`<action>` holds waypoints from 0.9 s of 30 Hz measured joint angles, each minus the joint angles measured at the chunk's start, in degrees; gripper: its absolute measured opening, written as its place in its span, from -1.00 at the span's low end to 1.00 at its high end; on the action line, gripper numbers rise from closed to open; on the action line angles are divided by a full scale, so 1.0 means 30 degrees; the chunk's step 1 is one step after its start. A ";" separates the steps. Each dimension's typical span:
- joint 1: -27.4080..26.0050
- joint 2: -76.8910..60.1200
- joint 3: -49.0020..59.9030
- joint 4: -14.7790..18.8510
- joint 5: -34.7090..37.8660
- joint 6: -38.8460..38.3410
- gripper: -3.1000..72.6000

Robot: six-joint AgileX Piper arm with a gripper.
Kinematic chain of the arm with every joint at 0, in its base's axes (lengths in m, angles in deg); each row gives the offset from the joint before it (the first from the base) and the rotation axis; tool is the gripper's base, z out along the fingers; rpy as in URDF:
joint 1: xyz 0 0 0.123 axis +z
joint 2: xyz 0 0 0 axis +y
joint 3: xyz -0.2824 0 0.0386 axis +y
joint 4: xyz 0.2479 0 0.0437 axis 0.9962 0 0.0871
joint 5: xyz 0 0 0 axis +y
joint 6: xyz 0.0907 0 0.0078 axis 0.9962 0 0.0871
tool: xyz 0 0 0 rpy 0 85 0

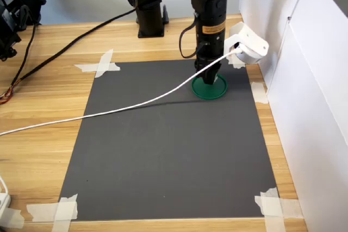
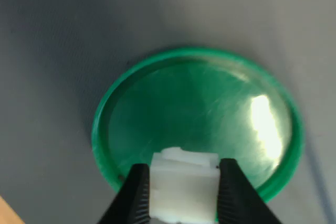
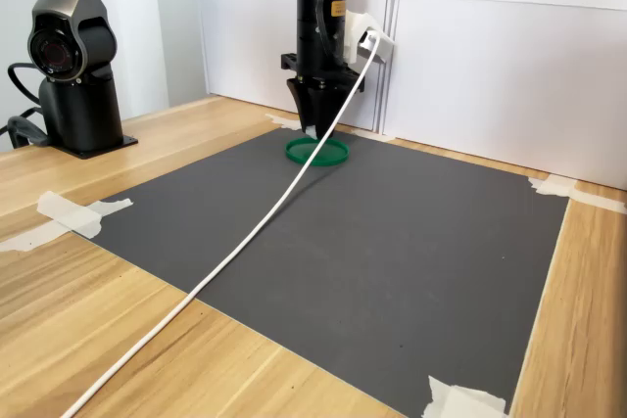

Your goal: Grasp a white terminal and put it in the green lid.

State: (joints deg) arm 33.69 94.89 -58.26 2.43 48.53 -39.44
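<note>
The green lid lies flat on the dark grey mat, near the mat's far right corner in the first exterior view. My gripper points straight down over it, shut on the white terminal. In the wrist view the small white block sits clamped between the two black fingers, just above the lid's inner floor near its rim. In the second exterior view the fingers hide all but a bit of the terminal.
The dark grey mat is taped to a wooden table. A white cable trails from the wrist across the mat. A second black arm base stands behind. White panels wall in the first exterior view's right side.
</note>
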 joint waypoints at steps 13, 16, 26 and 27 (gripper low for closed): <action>-0.0420 -0.1051 0.0232 -0.0232 -0.0198 0.0024 0.31; -0.1748 -0.2184 -0.0562 0.0632 -0.0543 0.0069 0.18; -0.7650 -0.6546 -0.2418 0.1602 -0.1967 -0.1216 -0.89; -0.8083 -0.7122 -0.2084 0.1822 -0.2551 -0.1216 -0.92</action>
State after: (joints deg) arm 9.44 73.53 -64.51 7.90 40.87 -43.09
